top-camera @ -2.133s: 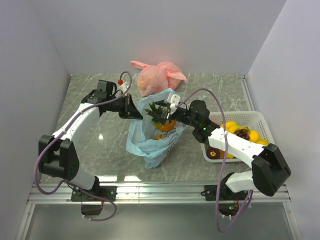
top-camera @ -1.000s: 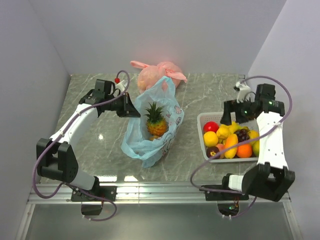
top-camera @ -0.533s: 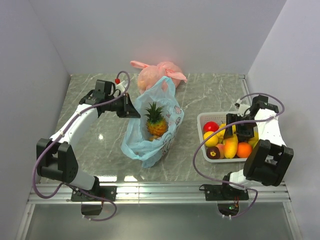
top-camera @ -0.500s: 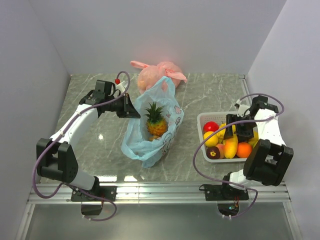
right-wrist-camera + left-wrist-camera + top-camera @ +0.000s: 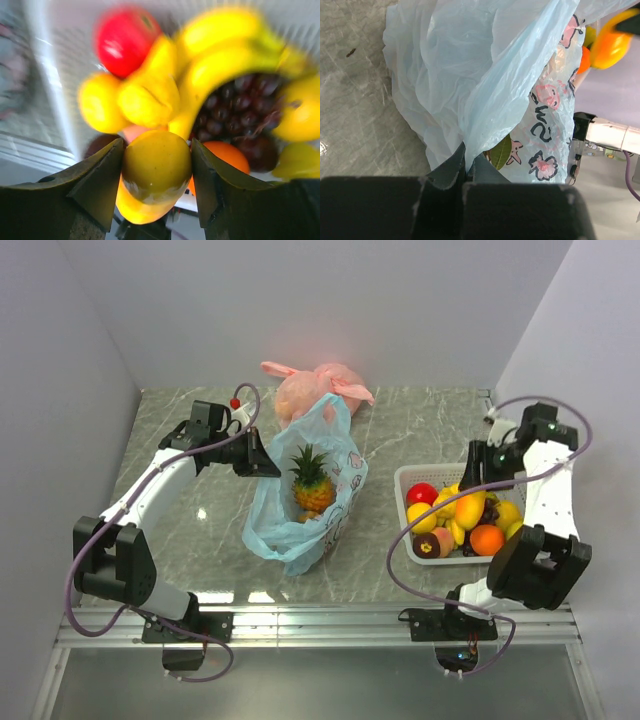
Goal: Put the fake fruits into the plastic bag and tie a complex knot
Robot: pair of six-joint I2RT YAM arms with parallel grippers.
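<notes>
The light-blue plastic bag stands open mid-table with the pineapple upright inside. My left gripper is shut on the bag's left rim and holds it up. In the left wrist view the bag film is pinched between the fingers of the left gripper, and a pineapple leaf shows behind it. My right gripper is just above the basket, shut on a yellow-orange fruit. In the right wrist view the right gripper clamps that fruit on both sides.
A white basket at the right holds more fake fruits: a red one, an orange one, dark grapes and several yellow ones. A knotted pink-orange bag lies at the back, behind the blue bag. Walls close in on three sides.
My right arm left the pineapple in the bag, swung to the basket, dipped in, and has now lifted with a yellow-orange fruit in its jaws. The left gripper has kept its hold.
</notes>
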